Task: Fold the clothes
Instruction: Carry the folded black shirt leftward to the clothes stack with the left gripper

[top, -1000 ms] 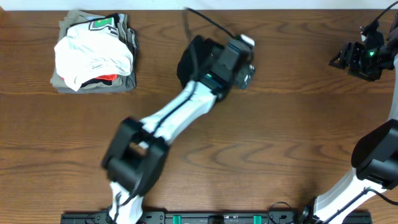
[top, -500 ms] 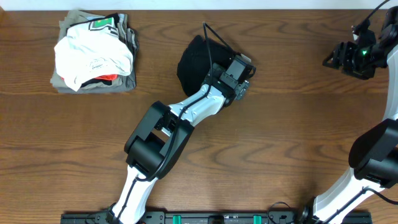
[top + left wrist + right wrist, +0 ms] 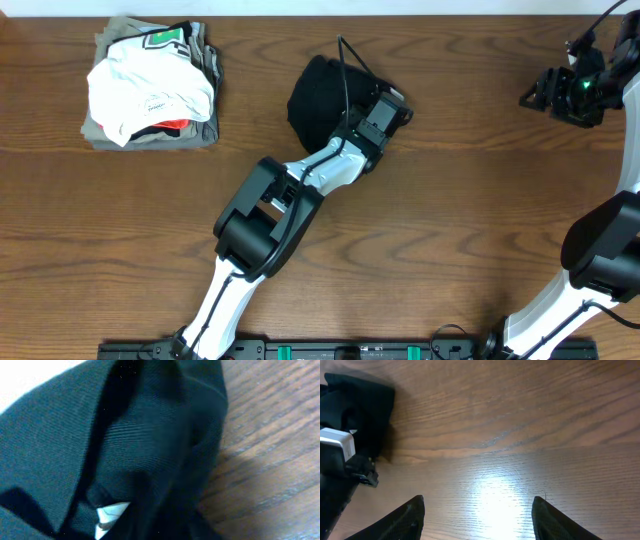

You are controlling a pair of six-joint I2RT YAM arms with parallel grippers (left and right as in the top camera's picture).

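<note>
The clothes, a black shirt, lie bunched in a small heap at the back middle of the wooden table. My left gripper is pressed into the heap's right side from above. Its fingers are hidden by the wrist and the cloth. In the left wrist view, folds of the black shirt fill the left and middle of the frame, with a small white label low down. My right gripper hovers open over bare wood at the far right, well away from the shirt.
A stack of folded garments, white on top of grey-olive ones, sits at the back left. A black cable arcs over the shirt from the left wrist. The right arm's base stands at the front edge, right of the middle.
My left arm has settled from a blurred swing, its elbow moving right and its wrist dropping onto the shirt's right side. The right gripper shifted slightly and then stayed still.
</note>
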